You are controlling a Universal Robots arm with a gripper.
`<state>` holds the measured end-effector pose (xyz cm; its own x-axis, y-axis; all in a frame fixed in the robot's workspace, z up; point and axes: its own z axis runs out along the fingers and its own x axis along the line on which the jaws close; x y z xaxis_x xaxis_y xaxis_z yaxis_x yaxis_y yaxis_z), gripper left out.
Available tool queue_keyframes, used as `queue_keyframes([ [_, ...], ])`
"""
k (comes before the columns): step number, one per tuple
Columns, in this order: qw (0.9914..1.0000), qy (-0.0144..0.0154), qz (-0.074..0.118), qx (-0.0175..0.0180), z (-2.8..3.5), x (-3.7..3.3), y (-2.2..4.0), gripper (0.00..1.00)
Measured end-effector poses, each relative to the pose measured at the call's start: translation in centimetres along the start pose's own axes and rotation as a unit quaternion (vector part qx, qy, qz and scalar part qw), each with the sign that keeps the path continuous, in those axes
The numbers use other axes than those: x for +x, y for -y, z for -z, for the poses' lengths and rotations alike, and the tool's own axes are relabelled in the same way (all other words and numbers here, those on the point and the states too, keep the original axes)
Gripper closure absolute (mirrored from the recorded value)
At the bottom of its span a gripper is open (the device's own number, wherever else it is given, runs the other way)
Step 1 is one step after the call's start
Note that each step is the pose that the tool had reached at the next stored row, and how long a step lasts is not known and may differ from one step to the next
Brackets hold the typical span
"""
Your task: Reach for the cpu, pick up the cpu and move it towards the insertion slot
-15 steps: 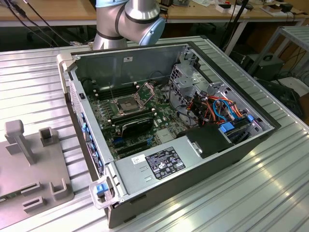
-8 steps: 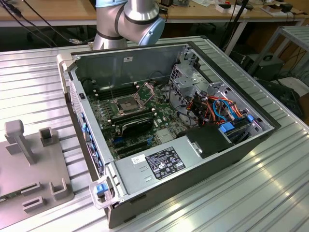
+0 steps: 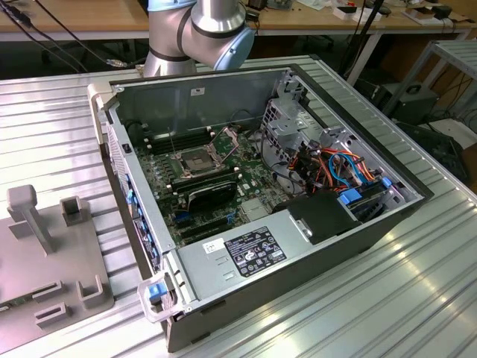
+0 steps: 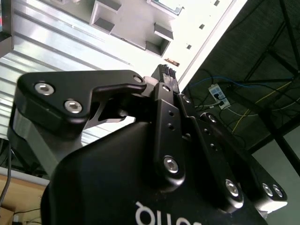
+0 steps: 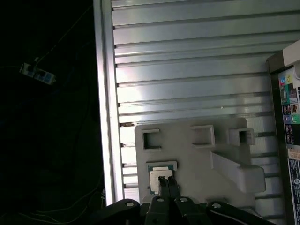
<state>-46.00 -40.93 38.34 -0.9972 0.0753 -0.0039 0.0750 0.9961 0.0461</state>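
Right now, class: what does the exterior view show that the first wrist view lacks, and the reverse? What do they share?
Exterior view: the insertion slot, set in the motherboard. First wrist view: the cpu lying in a recess of the holder plate, with the gripper right at it. Shared: the holder plate and the ribbed metal table.

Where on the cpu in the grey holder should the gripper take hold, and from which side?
By two opposite edges, straight down from above. The cpu lies flat in a shallow pocket of the grey holder, so its thin sides are probably the only graspable part, and the pocket's rim would likely block a sideways approach. The gripper hangs over it.
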Motion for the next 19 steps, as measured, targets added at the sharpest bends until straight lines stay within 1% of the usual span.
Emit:
queue_keyframes([
  [6, 1.0, 0.0, 0.0, 0.0, 0.0, 0.04, 0.0, 0.89],
  [7, 1.0, 0.0, 0.0, 0.0, -0.01, 0.05, 0.0, 0.83],
  [8, 1.0, 0.0, 0.0, 0.0, 0.0, 0.05, 0.0, 0.83],
  [9, 1.0, 0.0, 0.0, 0.0, 0.0, 0.06, 0.01, 0.76],
  [10, 1.0, 0.0, 0.0, 0.0, 0.0, 0.07, 0.01, 0.64],
  [11, 1.0, 0.0, 0.0, 0.0, 0.0, 0.08, 0.0, 0.64],
  [17, 1.0, 0.0, 0.0, 0.0, 0.0, 0.11, 0.01, 0.28],
  [19, 1.0, 0.0, 0.0, 0.0, -0.01, 0.12, 0.01, 0.28],
])
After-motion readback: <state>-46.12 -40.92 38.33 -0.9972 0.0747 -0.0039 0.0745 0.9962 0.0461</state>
